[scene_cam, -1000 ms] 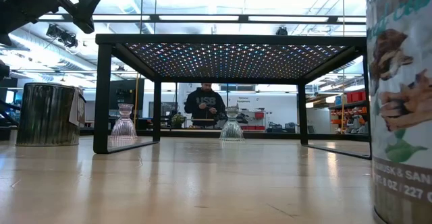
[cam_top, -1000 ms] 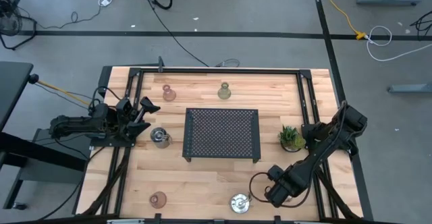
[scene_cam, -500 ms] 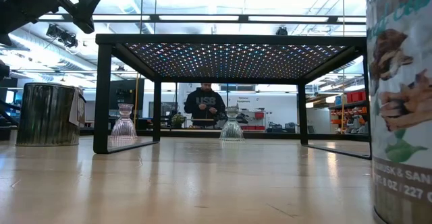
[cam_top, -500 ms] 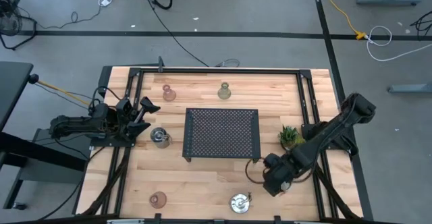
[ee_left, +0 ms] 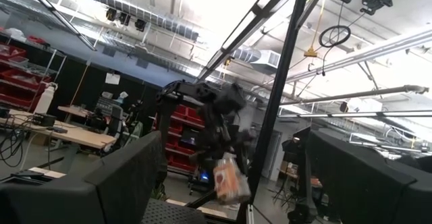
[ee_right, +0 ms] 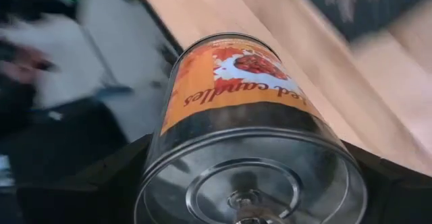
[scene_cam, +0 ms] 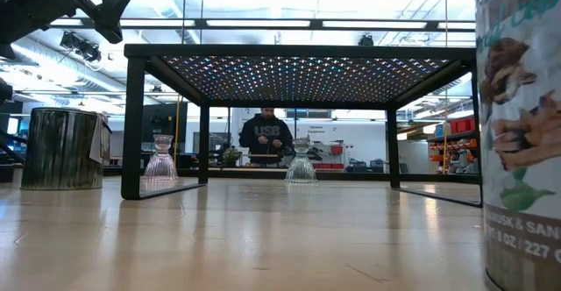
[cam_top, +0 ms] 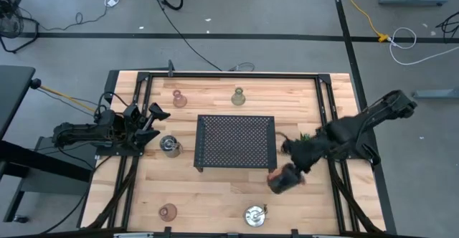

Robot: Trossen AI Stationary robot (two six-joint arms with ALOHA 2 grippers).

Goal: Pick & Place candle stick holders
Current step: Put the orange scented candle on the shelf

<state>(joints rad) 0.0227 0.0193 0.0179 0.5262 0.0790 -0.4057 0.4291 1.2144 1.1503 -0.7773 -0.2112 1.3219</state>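
My right gripper (cam_top: 283,179) is clamped wide around a silver tin with an orange label (ee_right: 236,96), carried just off the black tray's (cam_top: 235,117) near right corner. Nothing sits on the tray, so I judge the job barely begun. Beyond the tray stand a pink glass holder (cam_top: 178,99) and an olive one (cam_top: 238,96). A silver holder (cam_top: 170,146) sits at its left, beside my spread, empty left gripper (cam_top: 147,120). Nearer me are another pink holder (cam_top: 168,211) and another silver holder (cam_top: 254,215).
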